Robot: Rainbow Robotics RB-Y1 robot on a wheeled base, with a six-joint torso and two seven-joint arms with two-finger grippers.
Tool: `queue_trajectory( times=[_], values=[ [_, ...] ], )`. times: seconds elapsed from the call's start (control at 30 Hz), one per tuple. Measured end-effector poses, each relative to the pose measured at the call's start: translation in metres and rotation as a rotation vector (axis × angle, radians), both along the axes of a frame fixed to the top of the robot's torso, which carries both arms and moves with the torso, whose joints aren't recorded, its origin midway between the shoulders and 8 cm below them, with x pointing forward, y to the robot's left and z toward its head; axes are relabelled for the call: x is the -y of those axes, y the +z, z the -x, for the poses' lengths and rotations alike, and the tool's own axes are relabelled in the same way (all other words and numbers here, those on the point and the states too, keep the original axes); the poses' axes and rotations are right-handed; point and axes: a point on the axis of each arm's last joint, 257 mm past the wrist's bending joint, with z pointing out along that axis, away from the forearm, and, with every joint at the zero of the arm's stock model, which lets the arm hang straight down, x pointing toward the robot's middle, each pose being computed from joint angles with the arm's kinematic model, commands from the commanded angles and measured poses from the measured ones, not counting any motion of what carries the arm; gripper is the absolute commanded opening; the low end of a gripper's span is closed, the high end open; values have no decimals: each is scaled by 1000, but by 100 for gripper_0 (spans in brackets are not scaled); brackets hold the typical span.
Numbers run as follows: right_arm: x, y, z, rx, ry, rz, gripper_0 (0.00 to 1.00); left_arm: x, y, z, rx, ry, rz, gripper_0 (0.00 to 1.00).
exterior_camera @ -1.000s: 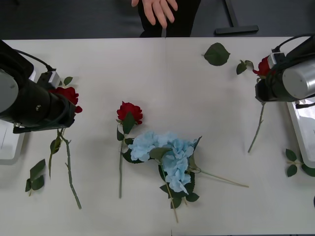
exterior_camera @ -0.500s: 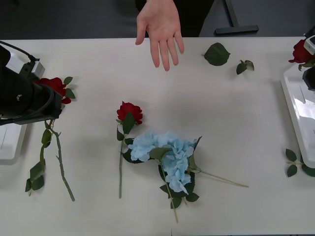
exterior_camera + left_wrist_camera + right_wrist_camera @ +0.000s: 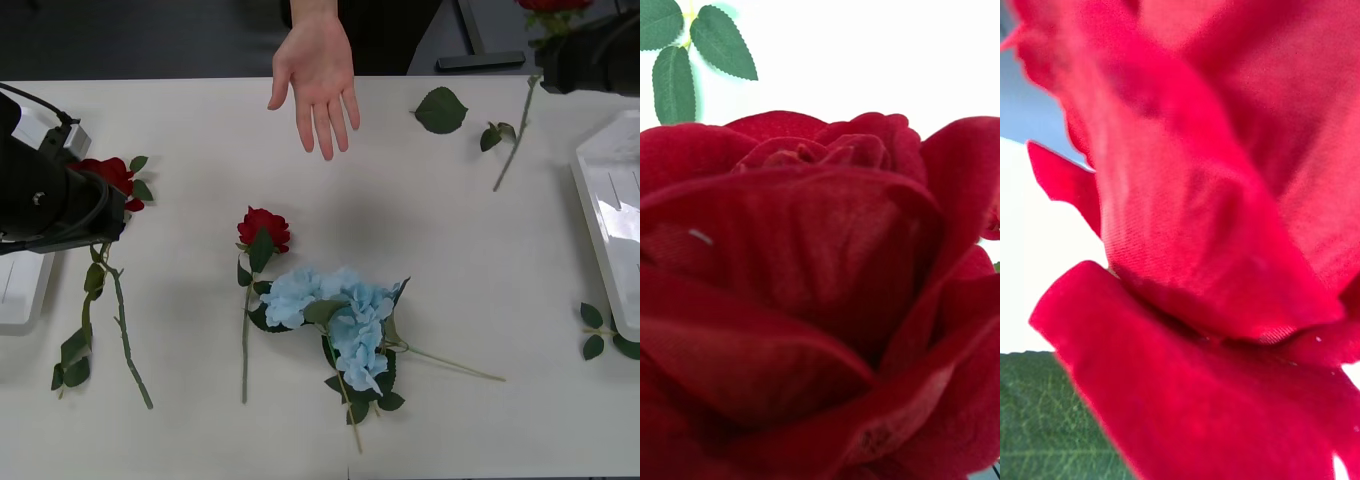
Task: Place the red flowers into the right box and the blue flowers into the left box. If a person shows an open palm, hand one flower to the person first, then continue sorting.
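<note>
The rose (image 3: 548,5) that the right pincer (image 3: 590,55) carries at one o'clock is light, soft-headed and wire-stemmed, best pinched just under the head; its stem dangles over the tabletop (image 3: 470,280). The pincer pinches it (fingers hidden). Since half a second ago it has swung inward toward the open palm (image 3: 318,72) at twelve.

White desk (image 3: 450,290). Blue flowers (image 3: 340,320) lay near its middle. A red rose (image 3: 262,228) lay just left of them, a long-stemmed rose (image 3: 112,178) far left, loose leaves (image 3: 441,109) beyond them, the right box (image 3: 612,215) far right.
</note>
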Motion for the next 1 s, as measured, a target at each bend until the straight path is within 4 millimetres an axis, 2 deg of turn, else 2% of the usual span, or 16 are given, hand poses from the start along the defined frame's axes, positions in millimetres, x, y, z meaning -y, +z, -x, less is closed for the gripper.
queue_trajectory(
  times=[0.13, 0.3, 0.47, 0.6, 0.7, 1.0],
  values=[
    [-61, 64, -7, 194, 128, -100, 0, 0, 0, 0, 0, 1, -1, 0],
    [-118, 133, 3, 359, 256, -206, 0, 0, 0, 0, 1, 1, -1, 0],
    [-164, 184, 18, 505, 356, -241, 0, 0, 0, 0, 1, 1, -1, 0],
    [-190, 212, 27, 557, 390, -295, 0, 0, 0, 0, 1, 1, -1, 0],
    [-204, 223, 33, 575, 414, -314, 0, 0, 0, 0, 1, 1, -1, 0],
    [-209, 231, 35, 593, 418, -346, 0, 0, 0, 0, 1, 1, -1, 0]
  ],
)
